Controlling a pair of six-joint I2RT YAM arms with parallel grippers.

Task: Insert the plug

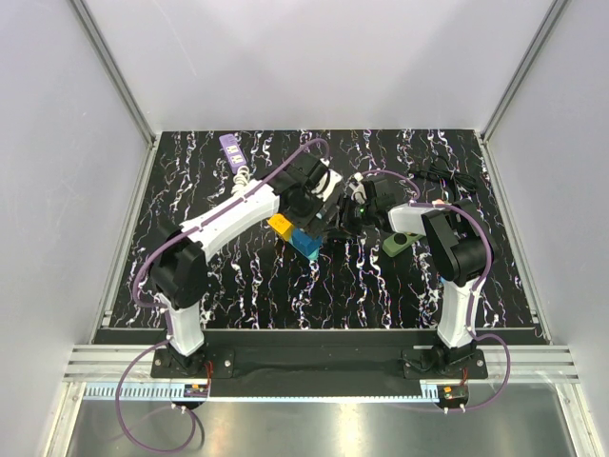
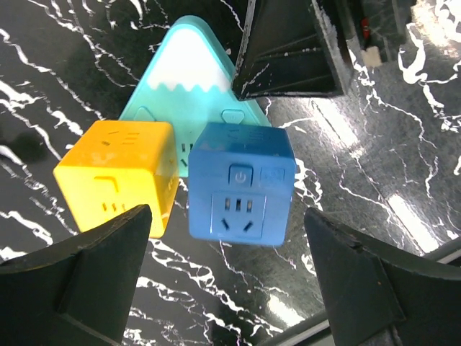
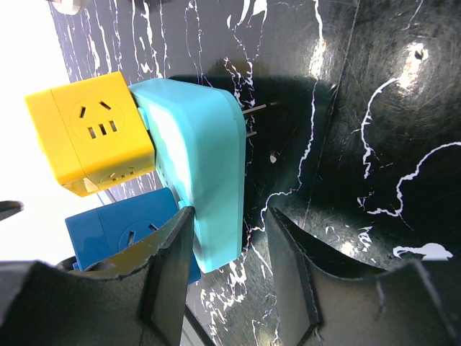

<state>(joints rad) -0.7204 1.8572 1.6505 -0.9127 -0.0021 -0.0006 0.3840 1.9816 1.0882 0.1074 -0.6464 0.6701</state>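
Note:
A teal triangular plug adapter [image 2: 191, 79] lies against a yellow socket cube [image 2: 115, 176] and a blue socket cube [image 2: 241, 184] on the black marbled table. My left gripper [image 2: 230, 281] is open above them, with the blue cube's socket face just ahead of its jaws. My right gripper [image 3: 227, 252] is open, and the adapter's [image 3: 202, 173] lower edge sits between its fingers, close to the left finger [image 3: 169, 267]. The adapter's metal prongs [image 3: 256, 119] point away from the cubes. In the top view both grippers [image 1: 319, 195] [image 1: 357, 211] meet behind and to the right of the cubes [image 1: 295, 235].
A purple power strip [image 1: 231, 150] with a white coiled cord lies at the back left. A black cable [image 1: 447, 176] lies at the back right. A green object [image 1: 402, 245] rests beside the right arm. Grey walls enclose the table.

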